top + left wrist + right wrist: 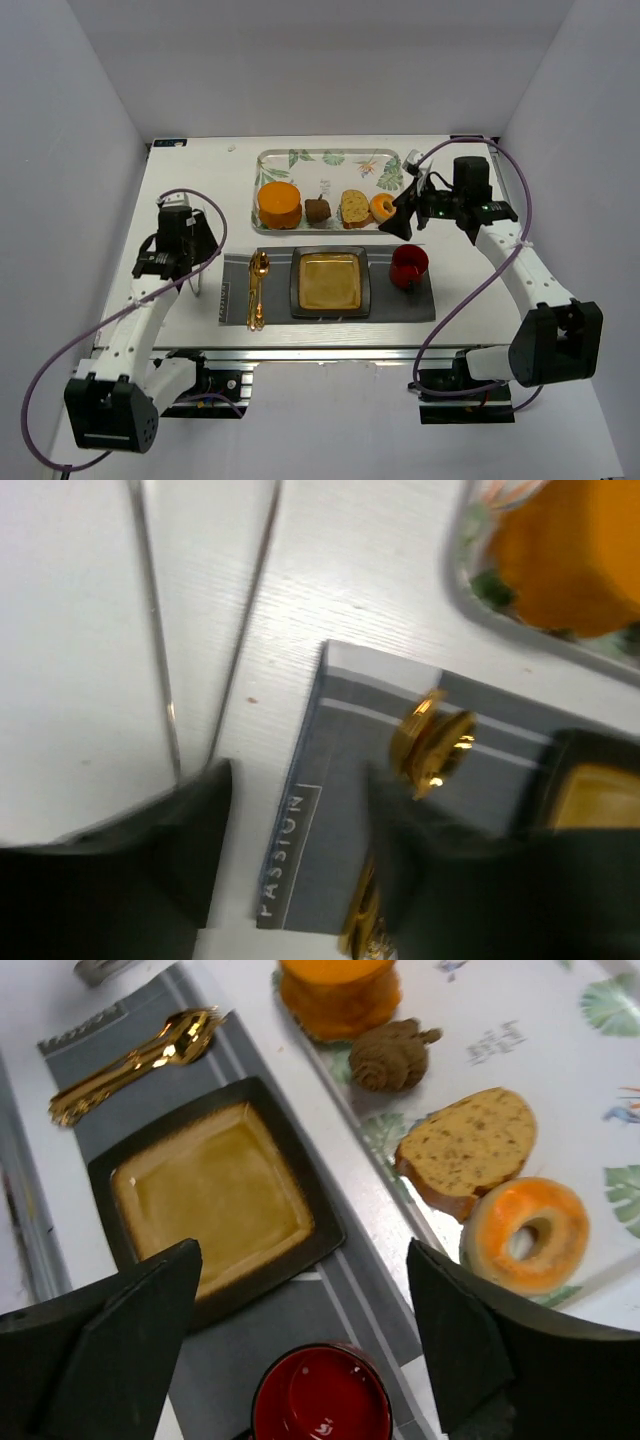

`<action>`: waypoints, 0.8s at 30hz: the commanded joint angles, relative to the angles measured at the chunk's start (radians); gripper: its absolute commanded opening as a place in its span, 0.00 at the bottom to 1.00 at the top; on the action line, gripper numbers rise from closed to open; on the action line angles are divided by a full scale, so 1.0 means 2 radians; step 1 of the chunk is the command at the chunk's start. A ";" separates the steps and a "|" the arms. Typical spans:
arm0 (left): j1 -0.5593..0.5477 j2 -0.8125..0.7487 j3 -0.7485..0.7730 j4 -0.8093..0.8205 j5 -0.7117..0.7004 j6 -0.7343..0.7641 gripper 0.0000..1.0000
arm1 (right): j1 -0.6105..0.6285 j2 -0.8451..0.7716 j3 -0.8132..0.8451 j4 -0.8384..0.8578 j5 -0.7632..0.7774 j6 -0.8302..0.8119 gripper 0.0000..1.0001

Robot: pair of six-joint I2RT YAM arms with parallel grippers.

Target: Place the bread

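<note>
Nothing is placed yet: the bread slice (465, 1150) lies on the tray (560, 1070), the plate (210, 1185) bare, the right gripper (401, 228) spread wide and empty.

A white table (200, 180) fills the middle of the overhead view, boxed in by plain pale grey walls: the back wall (320, 60) at 12 o'clock, the left wall (50, 150) at 9 and the right wall (590, 120) at 3. A metal rail (300, 355) runs along the table's edge at 6 o'clock, with pale floor (320, 430) beyond it. The light is soft and even, with faint shadows. Up close, the tabletop shows a fine grain.
</note>
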State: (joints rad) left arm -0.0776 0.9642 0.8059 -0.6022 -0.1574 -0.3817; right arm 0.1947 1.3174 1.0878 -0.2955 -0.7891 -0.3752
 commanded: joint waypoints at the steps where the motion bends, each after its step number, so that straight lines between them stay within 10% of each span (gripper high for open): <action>1: 0.001 0.043 -0.012 0.009 -0.052 0.053 0.72 | -0.008 0.021 0.034 -0.062 -0.080 -0.053 0.89; 24: 0.105 0.315 0.034 0.097 0.021 0.164 0.84 | -0.056 0.015 0.024 -0.032 -0.091 -0.019 0.89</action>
State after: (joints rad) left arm 0.1226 1.5692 0.8688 -0.4583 -0.1925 -0.0727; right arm 0.0917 1.3609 1.1049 -0.3859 -0.9428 -0.4259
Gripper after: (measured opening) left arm 0.847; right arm 0.895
